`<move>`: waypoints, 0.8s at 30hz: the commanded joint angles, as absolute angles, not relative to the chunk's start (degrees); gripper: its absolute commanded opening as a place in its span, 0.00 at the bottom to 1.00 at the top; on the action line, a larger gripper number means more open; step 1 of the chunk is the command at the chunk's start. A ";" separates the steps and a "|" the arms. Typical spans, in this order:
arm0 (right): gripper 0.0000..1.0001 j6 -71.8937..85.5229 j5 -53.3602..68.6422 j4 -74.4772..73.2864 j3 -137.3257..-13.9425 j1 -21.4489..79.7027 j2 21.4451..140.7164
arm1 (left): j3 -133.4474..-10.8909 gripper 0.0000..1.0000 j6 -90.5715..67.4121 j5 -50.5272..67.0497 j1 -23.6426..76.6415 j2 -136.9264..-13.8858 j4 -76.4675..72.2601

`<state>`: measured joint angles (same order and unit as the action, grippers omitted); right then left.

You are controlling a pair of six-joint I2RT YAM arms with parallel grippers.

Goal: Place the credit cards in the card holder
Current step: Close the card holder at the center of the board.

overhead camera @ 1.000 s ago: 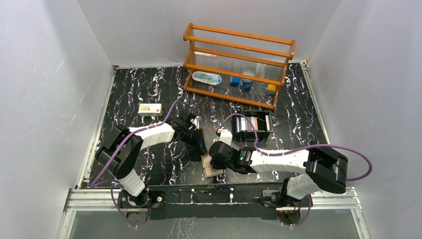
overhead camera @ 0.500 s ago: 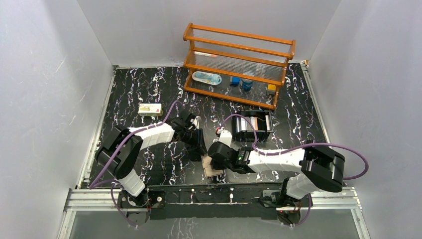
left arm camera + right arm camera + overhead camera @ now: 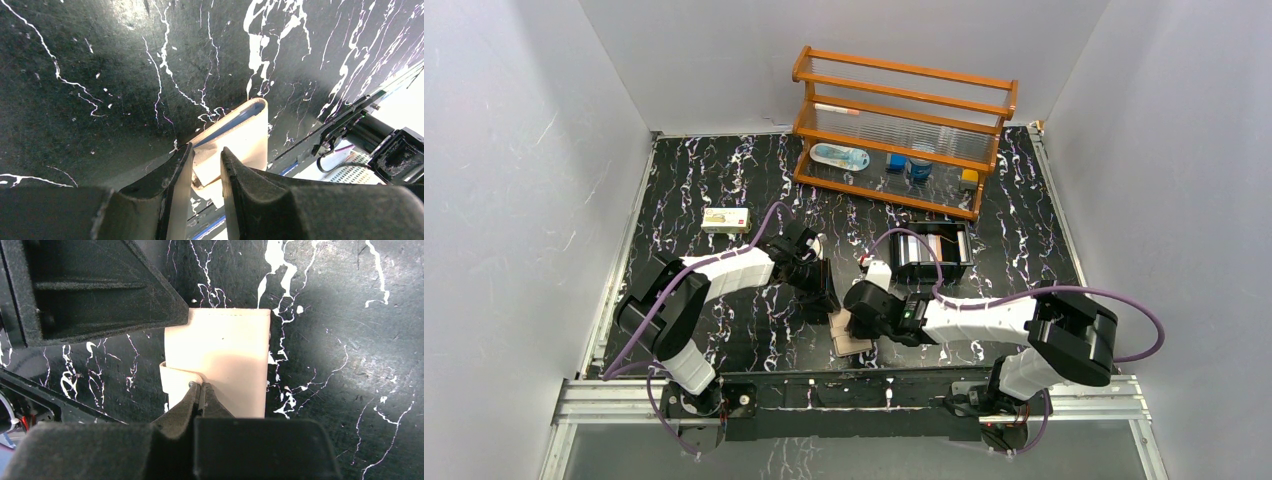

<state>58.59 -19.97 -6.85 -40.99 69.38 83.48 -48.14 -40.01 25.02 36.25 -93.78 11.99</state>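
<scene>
The tan card holder [image 3: 852,343] lies flat near the table's front edge, between both grippers. In the left wrist view its side slot [image 3: 245,145] shows the edge of the light blue credit card [image 3: 232,120] inside. The yellowish card is not visible. My left gripper [image 3: 827,303] [image 3: 206,147] stands at the holder's far left corner, its jaws a narrow gap apart with the corner between them. My right gripper [image 3: 856,322] [image 3: 200,386] is shut on the holder's small snap strap [image 3: 172,377] at the near left side of the holder [image 3: 230,350].
A wooden rack [image 3: 904,130] with small items stands at the back. A black box [image 3: 934,255] sits behind the right arm. A small pale box [image 3: 726,219] lies at the left. The metal front rail [image 3: 824,390] runs just near of the holder.
The right arm has shifted very slightly. The card holder and the left arm stay where they were.
</scene>
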 commanded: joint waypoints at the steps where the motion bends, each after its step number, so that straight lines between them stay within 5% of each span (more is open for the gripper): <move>1: 0.00 58.68 -19.81 -9.94 -40.21 68.13 86.05 | -47.42 0.26 -39.12 24.72 36.57 -91.28 14.83; 19: 0.00 57.83 -18.69 -13.95 -41.57 68.03 88.21 | -46.30 0.26 -40.44 23.30 36.66 -87.00 17.09; 24: 0.20 54.94 -16.86 -13.77 -46.32 68.03 81.96 | -49.19 0.26 -40.46 20.12 36.65 -83.07 20.62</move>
